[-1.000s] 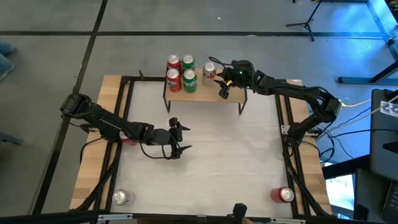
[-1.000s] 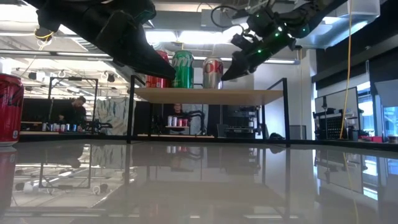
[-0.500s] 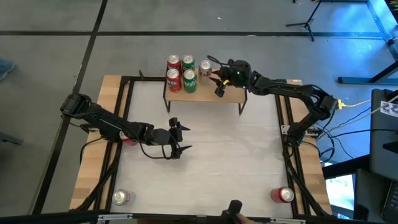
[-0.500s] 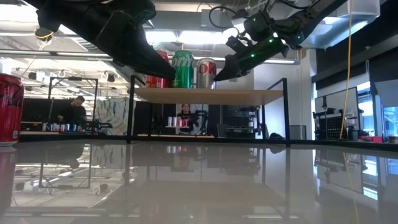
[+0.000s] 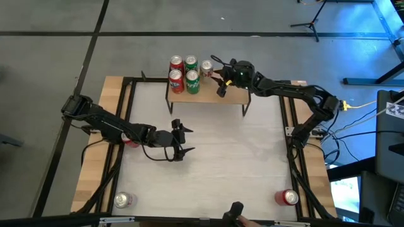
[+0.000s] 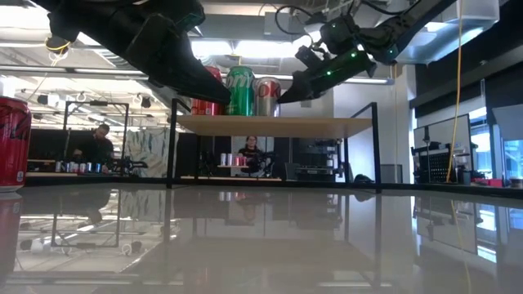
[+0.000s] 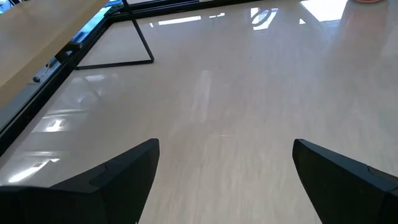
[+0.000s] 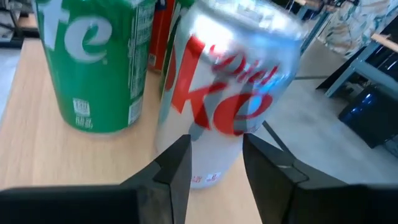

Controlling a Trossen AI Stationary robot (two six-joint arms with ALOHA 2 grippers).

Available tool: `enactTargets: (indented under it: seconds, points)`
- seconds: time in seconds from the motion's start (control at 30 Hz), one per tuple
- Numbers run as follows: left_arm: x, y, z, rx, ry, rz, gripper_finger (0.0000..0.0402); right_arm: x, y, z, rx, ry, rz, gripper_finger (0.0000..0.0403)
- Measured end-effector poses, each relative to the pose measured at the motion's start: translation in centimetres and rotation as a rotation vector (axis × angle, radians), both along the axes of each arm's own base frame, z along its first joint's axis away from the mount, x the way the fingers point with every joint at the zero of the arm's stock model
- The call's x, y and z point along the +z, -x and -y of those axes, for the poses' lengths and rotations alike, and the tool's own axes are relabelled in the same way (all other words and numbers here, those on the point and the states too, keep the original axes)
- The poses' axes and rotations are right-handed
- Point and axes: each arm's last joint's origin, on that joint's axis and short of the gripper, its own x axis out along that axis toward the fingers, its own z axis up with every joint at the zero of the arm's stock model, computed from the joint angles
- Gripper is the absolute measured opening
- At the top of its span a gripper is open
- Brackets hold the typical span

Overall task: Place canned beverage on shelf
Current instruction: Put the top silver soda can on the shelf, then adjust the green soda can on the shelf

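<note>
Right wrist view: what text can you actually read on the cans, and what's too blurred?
"ke", red letters on the silver can, with blurred red script above that looks like "Diet".
"te", white letters on the green can; the rest is cut off.
Small white print and a recycling mark on the green can: too small to read.
Red can behind them: no readable text.
Small red print low on the silver can: unreadable.

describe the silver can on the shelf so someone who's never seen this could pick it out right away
Find the shelf, the low wooden board on black legs at the table's far edge. Five cans cluster at its left end; the silver can is the one nearest the right gripper. Its neighbours are red or green; it alone is silver with red lettering.
</note>
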Motion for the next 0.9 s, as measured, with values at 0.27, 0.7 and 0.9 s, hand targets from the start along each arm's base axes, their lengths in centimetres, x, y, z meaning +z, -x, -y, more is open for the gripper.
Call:
enactTargets:
  seconds: [0.27, 0.7, 0.9]
  points:
    - [0.0, 0.0, 0.0, 0.000, 0.000, -0.001, 0.0359, 0.4, 0.3, -1.0, 0.029, -0.063, -0.012, 0.0140]
    - [0.0, 0.0, 0.0, -0.004, -0.007, -0.003, 0.0359, 1.4, -2.8, -5.8, 0.145, 0.062, 0.074, 0.0140]
    - [0.0, 0.0, 0.0, -0.004, -0.007, -0.003, 0.0359, 1.0, -3.2, -5.4, 0.120, 0.086, 0.081, 0.0140]
